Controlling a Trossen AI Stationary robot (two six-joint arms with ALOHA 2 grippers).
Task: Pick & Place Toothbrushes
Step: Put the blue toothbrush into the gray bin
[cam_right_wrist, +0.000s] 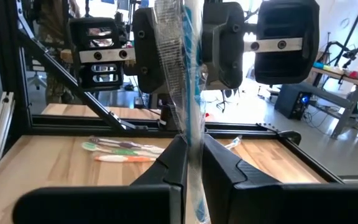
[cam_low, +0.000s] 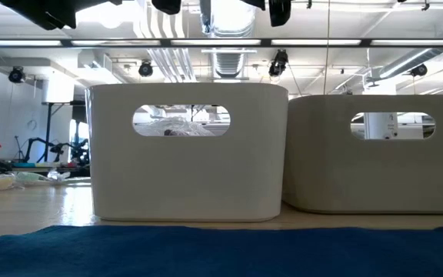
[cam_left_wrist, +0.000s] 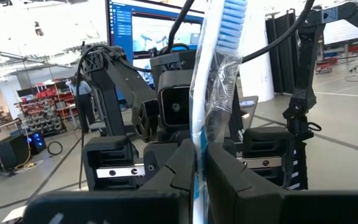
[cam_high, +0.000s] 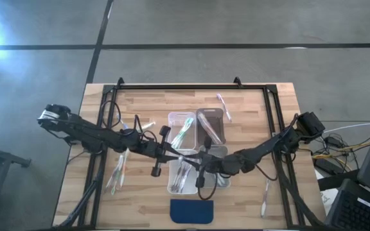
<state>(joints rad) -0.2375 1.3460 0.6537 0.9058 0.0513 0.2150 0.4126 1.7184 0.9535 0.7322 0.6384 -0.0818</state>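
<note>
Both arms meet over the clear bins [cam_high: 188, 151] at mid-worktop, a single wrapped blue toothbrush [cam_left_wrist: 219, 68] standing upright between them. The left gripper [cam_left_wrist: 199, 163] has its fingers clamped on the handle, bristle head above; the right gripper [cam_right_wrist: 192, 158] has its fingers pressed shut on the same wrapped brush, facing the left one. Loose toothbrushes [cam_right_wrist: 120, 149] lie on the wooden worktop [cam_high: 140, 199] beside the bins.

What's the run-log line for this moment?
left gripper: shut on blue toothbrush | right gripper: shut on same toothbrush | place: above the bins | stage: handover between arms | loose toothbrushes on table
</note>
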